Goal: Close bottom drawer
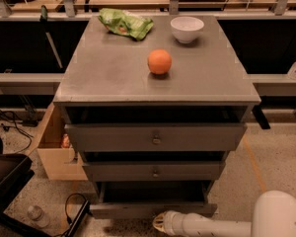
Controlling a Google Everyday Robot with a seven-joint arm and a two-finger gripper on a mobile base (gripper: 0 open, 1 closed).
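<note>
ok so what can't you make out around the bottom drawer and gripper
Camera view only:
gripper, low by the bottom drawer front: contact with the panel unclear, too small.
bottom drawer's inside: dark, shadowed under the middle drawer.
arm: cut off by the lower edge.
cardboard box: partly hidden behind the cabinet.
</note>
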